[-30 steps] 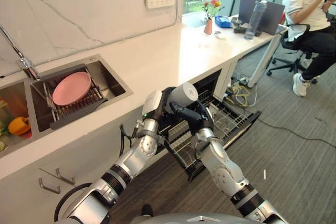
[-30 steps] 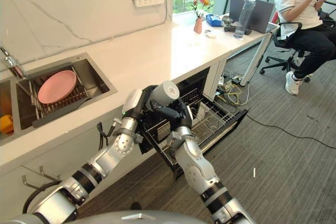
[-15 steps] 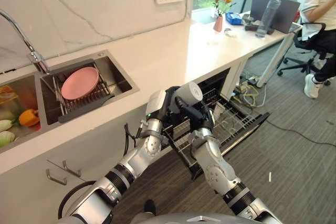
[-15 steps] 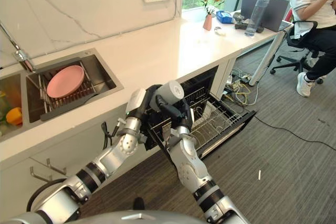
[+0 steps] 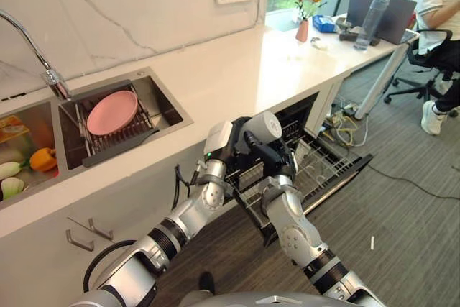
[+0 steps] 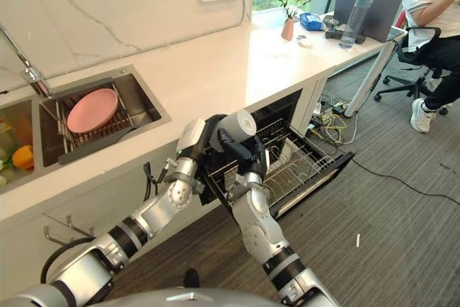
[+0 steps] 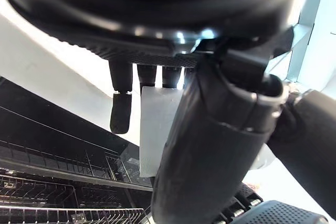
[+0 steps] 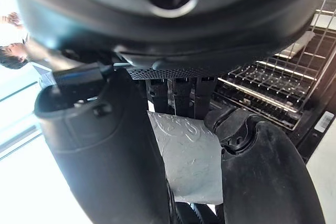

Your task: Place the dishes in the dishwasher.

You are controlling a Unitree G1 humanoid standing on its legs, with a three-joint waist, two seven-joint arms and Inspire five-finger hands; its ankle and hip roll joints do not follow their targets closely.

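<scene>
A pale grey cup (image 5: pixel 264 125) hangs in front of the open dishwasher (image 5: pixel 305 116), above the inner end of its pulled-out wire rack (image 5: pixel 327 167). Both hands are on it. My left hand (image 5: pixel 230 140) grips it from the counter side; its wrist view has the cup (image 7: pixel 157 129) pinched between fingers (image 7: pixel 121 114) and thumb. My right hand (image 5: pixel 275 157) holds it from below and in front, with the embossed cup (image 8: pixel 189 156) between its fingers (image 8: pixel 178 93) and thumb. A pink plate (image 5: pixel 111 111) rests on a drying rack in the sink.
The sink (image 5: pixel 162 109) is set in the white counter (image 5: pixel 237 62), with a tap (image 5: pixel 43 66) and vegetables (image 5: pixel 43 158) to its left. A vase (image 5: pixel 302 30), bottle and laptop stand at the counter's far end. A person sits on an office chair (image 5: pixel 431 55) at the far right.
The camera has shifted a little. Both hands and the cup stay in the same place before the dishwasher.
</scene>
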